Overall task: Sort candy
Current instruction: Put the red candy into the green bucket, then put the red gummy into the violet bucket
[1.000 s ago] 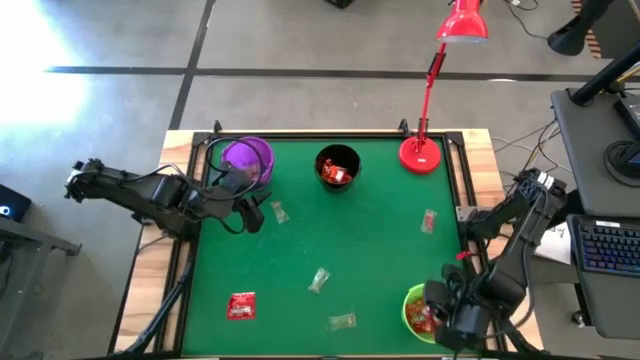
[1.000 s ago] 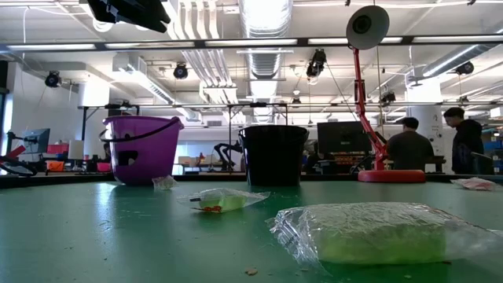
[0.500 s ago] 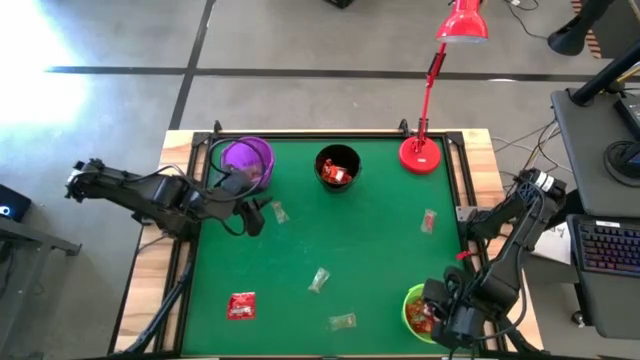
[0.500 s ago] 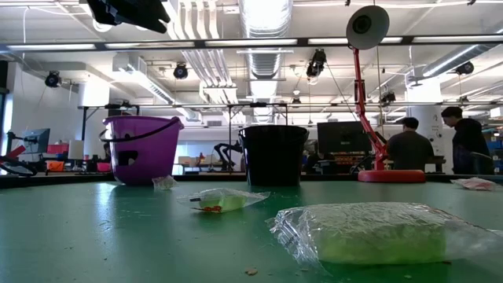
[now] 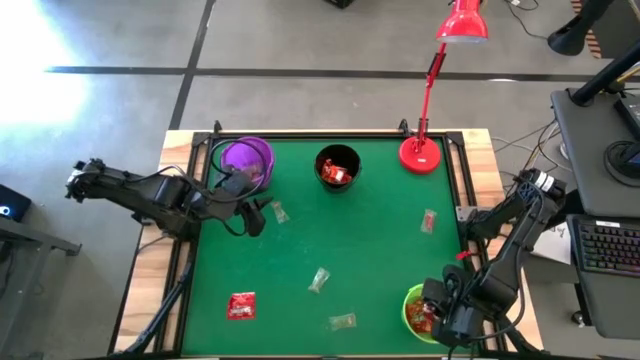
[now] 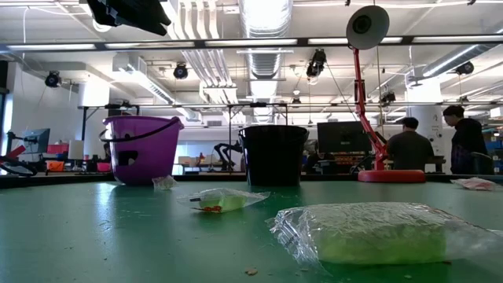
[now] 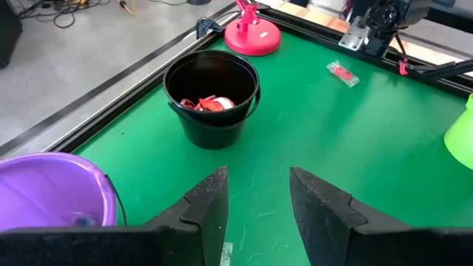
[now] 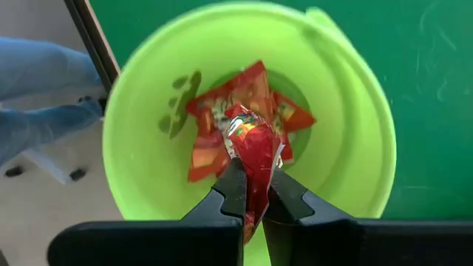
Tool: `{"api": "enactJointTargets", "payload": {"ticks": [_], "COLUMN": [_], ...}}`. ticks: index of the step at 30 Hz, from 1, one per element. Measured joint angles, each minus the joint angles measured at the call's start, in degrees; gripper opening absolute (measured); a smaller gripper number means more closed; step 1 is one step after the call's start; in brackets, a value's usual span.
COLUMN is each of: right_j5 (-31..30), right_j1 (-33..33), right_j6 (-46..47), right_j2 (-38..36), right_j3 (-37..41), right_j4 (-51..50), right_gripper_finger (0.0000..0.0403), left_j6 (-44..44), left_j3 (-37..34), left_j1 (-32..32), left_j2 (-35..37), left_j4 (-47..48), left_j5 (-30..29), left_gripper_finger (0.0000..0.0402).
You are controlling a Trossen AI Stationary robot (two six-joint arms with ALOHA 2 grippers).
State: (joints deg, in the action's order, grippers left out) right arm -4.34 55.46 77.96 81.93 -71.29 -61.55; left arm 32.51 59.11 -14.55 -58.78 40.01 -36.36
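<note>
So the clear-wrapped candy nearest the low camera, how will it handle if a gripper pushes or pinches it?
The clear-wrapped candy looks light, so a push would probably slide it across the table. Its crinkly wrapper flares loosely at the ends and would likely crumple; a pinch there may slip. It lies flat, so it is unlikely to roll.

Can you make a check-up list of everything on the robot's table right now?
Surface: green table, wooden edges.
Job's things: loose candies scattered on the table; purple cup, black cup and green cup all hold candy.
Clutter: red lamp at the far edge.
Grippers: left gripper open, near the purple cup; right gripper over the green cup, fingers shut on a red candy.
Cables: black cables beside the table's left edge.
Surroundings: people standing far behind.
</note>
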Motion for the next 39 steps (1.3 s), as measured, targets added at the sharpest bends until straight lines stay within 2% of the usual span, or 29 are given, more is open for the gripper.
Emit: {"api": "enactJointTargets", "payload": {"ticks": [3, 7, 9, 15, 21, 25, 28, 30, 33, 35, 39], "right_j5": [-0.4, -6.1, -5.9, -1.5, -1.2, -2.8, -6.6, -10.6, -17.0, -18.6, -18.5], "right_j1": [-0.5, -0.8, -1.1, -1.9, -1.9, -1.9, -3.0, -4.1, -6.5, -8.4, -13.0], "right_j6": [0.0, 5.0, 5.4, 5.3, 4.5, 1.8, -1.2, 0.4, 10.4, 16.0, 18.9], "right_j2": [0.0, 0.4, 0.4, 0.4, 0.3, 0.3, 0.3, 0.3, 0.2, -0.1, -1.0], "right_j3": [0.1, 0.1, 0.1, -0.1, -0.1, 0.4, 0.5, 0.4, 0.3, 0.2, 0.4], "right_j4": [0.1, 0.9, 2.5, 3.9, 3.0, 3.3, 2.5, -1.2, -11.0, -17.9, -26.3], "right_gripper_finger": [0.0013, 0.0013, 0.0017, 0.0073, 0.0130, 0.0144, 0.0144, 0.0140, 0.0135, 0.0133, 0.0132], "left_j6": [-0.1, -0.1, -0.3, -1.0, -1.2, -1.2, -1.2, -1.2, -1.2, -1.2, -1.9], "left_j3": [0.0, 0.0, 0.0, 0.0, 0.0, 0.0, 0.0, 0.0, 0.0, 0.0, 0.0], "left_j1": [0.0, 0.0, 0.0, 0.0, 0.0, 0.0, 0.0, 0.0, 0.0, 0.0, 0.0], "left_j2": [0.0, 0.0, 0.0, -0.1, -0.1, -0.1, -0.1, -0.1, -0.1, -0.1, -0.1], "left_j4": [0.0, -0.1, -0.1, -0.1, 0.0, 0.0, -0.1, -0.1, -0.1, -0.1, -0.1], "left_j5": [0.0, 0.0, 0.0, 0.0, 0.0, 0.0, 0.0, 0.0, 0.0, 0.0, 0.0], "left_gripper_finger": [0.0127, 0.0127, 0.0127, 0.0127, 0.0127, 0.0127, 0.0127, 0.0127, 0.0127, 0.0127, 0.0127]}}
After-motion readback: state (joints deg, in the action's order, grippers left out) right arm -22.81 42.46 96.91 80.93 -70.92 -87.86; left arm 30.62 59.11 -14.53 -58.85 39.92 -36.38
